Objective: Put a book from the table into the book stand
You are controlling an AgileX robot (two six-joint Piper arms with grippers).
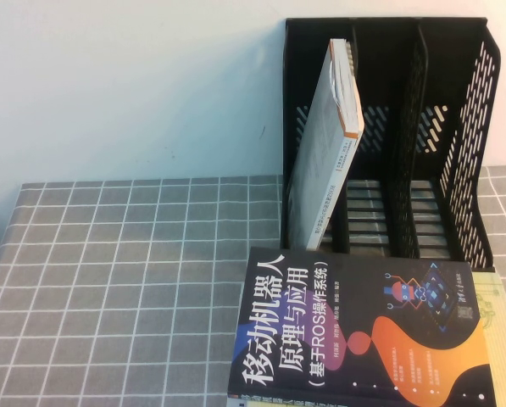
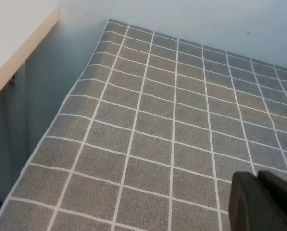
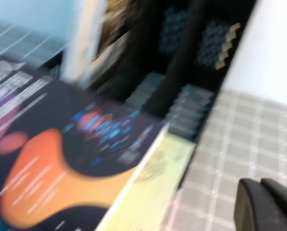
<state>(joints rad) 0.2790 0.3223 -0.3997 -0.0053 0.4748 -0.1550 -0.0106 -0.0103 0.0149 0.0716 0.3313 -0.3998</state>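
Note:
A black book stand (image 1: 456, 127) with three slots stands at the back right of the table. A white book (image 1: 325, 144) leans upright in its left slot. A dark book with an orange and purple cover (image 1: 354, 339) lies flat in front of the stand, on top of a yellowish book (image 1: 503, 339). In the right wrist view the dark book (image 3: 61, 159), the yellowish book (image 3: 148, 187) and the stand (image 3: 181, 57) show. My right gripper (image 3: 261, 185) is shut and empty, above the cloth beside the books. My left gripper (image 2: 258, 178) is shut and empty over bare cloth.
The table carries a grey checked cloth (image 1: 108, 280). A pale wall rises behind it. In the left wrist view a light wooden surface (image 2: 13, 38) stands beyond the table's left edge.

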